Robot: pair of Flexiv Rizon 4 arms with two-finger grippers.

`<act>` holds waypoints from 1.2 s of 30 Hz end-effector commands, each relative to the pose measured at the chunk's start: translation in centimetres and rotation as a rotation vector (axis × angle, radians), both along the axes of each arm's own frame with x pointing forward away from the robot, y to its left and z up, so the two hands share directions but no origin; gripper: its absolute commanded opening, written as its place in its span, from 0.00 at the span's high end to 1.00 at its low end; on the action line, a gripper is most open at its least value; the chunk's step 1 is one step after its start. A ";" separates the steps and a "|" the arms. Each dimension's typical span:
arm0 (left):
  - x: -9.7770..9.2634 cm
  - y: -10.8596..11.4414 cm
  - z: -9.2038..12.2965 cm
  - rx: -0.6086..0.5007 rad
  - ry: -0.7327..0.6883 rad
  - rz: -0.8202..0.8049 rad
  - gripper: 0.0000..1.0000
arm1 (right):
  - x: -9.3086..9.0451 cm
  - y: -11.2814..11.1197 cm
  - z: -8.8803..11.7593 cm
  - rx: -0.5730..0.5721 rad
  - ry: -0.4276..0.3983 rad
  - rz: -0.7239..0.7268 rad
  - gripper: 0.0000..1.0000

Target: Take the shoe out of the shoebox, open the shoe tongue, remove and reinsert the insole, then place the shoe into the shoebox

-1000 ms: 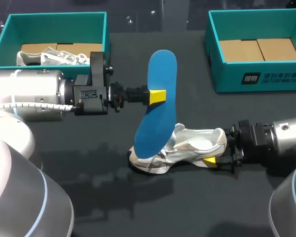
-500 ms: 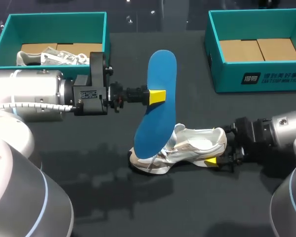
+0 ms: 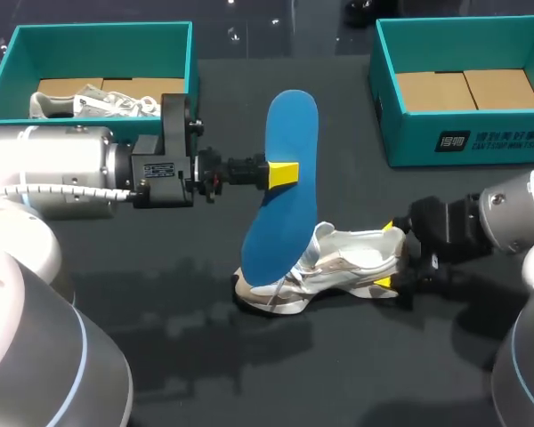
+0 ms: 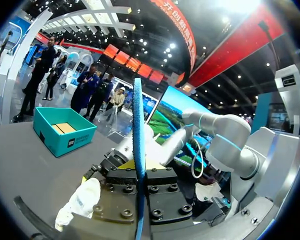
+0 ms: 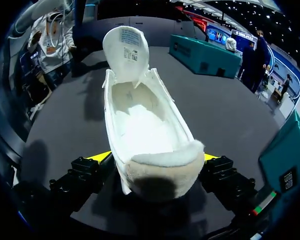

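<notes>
Dark counter (image 3: 160, 356) carries it all. Far L: teal L shoebox (image 3: 102, 36) w/ cardboard floor and a second shoe (image 3: 93, 100) lying inside. L arm (image 3: 62, 169) comes in across that box's front wall. L fingers (image 3: 285, 173) are closed on the blue insole (image 3: 291, 133), pressing its flat faces partway along and holding it nearly upright above the counter.

Mid-counter: white shoe (image 3: 351, 262), toe L, heel R, tongue (image 5: 126, 47) folded out and up. R fingers (image 3: 382, 285) are open on both sides of the heel. R arm (image 3: 507, 222) enters low at the R side. Far R: teal R shoebox (image 3: 467, 147), only cardboard in it.

Hard to see:
- L arm hides part of the L shoebox & the second shoe.
- Insole's lower end covers the shoe's forepart, so can't tell if it touches inside.
- R shoebox is cut off at the edge.
- R fingers' tips sit mostly behind the heel.
</notes>
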State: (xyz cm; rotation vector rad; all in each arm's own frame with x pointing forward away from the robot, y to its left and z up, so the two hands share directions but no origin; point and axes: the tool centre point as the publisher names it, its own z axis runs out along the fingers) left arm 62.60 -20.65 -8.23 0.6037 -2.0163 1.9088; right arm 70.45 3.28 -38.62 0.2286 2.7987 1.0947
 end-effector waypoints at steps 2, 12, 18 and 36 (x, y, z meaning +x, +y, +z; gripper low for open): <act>-0.1 -0.2 -0.1 0.000 0.000 0.002 1.00 | -0.3 0.3 0.2 -0.125 0.021 -0.013 0.00; -0.1 -0.2 -0.1 0.000 0.000 0.002 1.00 | -0.4 0.4 0.4 -0.165 0.034 -0.039 0.00; -0.1 -0.2 -0.1 0.000 0.000 0.002 1.00 | -0.6 1.2 2.0 -0.331 0.070 -0.070 0.00; -0.1 -0.2 -0.1 0.000 0.000 0.002 1.00 | 0.0 1.4 4.5 -0.635 0.314 -0.118 0.00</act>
